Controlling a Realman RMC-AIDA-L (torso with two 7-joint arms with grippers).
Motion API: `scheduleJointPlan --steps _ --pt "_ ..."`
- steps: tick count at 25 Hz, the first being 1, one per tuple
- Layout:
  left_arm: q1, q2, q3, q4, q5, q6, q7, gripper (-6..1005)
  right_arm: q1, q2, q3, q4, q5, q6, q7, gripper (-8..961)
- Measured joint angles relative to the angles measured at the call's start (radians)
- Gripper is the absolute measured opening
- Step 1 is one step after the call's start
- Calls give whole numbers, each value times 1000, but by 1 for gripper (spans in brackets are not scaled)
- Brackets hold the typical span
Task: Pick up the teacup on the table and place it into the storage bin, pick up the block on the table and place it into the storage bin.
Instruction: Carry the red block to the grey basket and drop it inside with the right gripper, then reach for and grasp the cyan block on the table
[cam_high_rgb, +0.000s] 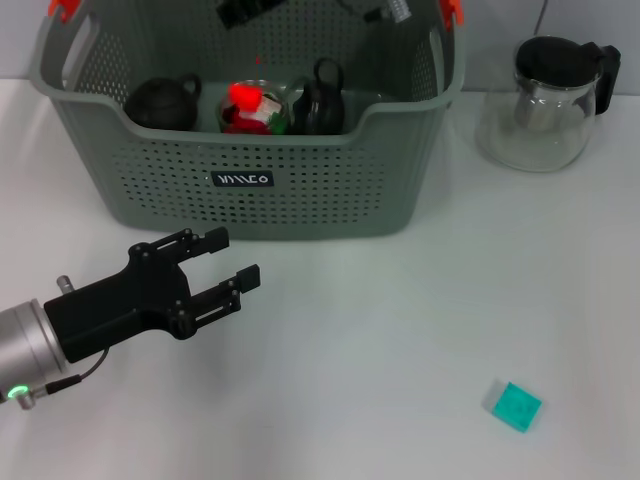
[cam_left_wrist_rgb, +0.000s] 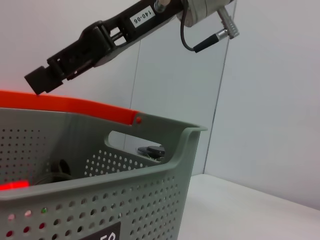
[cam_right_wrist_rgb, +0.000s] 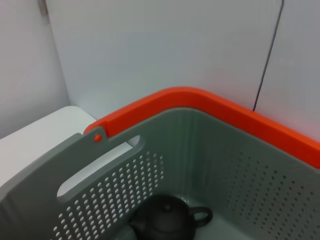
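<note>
Left gripper (cam_high_rgb: 232, 258), jaws apart and empty, hovers before the storage bin (cam_high_rgb: 300, 190); teal block (cam_high_rgb: 516, 406) lies toward four o'clock, well apart; right gripper (cam_high_rgb: 245, 10) hangs above the bin, state indeterminable

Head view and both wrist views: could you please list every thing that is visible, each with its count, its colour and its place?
storage bin: one, grey-green with orange handle clips, far left-centre of the table.
teapot: one, dark, inside the bin on the left.
red and white item: one, inside the bin, middle; I cannot tell what it is.
black vessel with handle: one, inside the bin, right of the red item.
glass pitcher: one, clear with black lid, right of the bin.
block: one, teal, near right of the table.
table: one, white.
left gripper: black, open, before the bin.
right gripper: black, above the bin.
</note>
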Motion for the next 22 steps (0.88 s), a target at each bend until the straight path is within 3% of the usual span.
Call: scheduleJointPlan --steps 3,6,8,9,10,11,12,15,17,19,22 --pt "1 0 0 0 -3 0 0 670 -22 -1 8 -32 1 5 -5 477" --pt "1 1 0 0 -11 0 0 670 -121 7 -2 -178 39 39 -77 595" --pt "0 1 0 0 -13 1 0 671 -246 9 -40 -327 144 77 -184 673" --pt "0 1 0 0 -14 2 0 671 -330 7 -69 -412 236 96 -276 664" --pt "0 2 0 0 -14 1 0 672 -490 2 -111 -551 462 115 -484 655" --pt "0 2 0 0 -14 1 0 672 -576 1 -120 -610 618 104 -631 647" --pt "0 2 0 0 -15 1 0 672 -576 1 -120 -610 618 104 -631 638" --pt "-1 3 0 0 -15 2 0 673 -795 -3 -108 -689 1079 -41 -1037 625" --pt "-1 4 0 0 -15 1 0 673 -884 -11 -63 -693 1273 -173 -1198 621" --pt "-2 5 0 0 -15 2 0 674 -945 -22 6 -697 1397 -314 -1273 616" --pt "-2 6 0 0 -15 1 -4 675 -976 -58 116 -753 1380 -517 -1195 610"
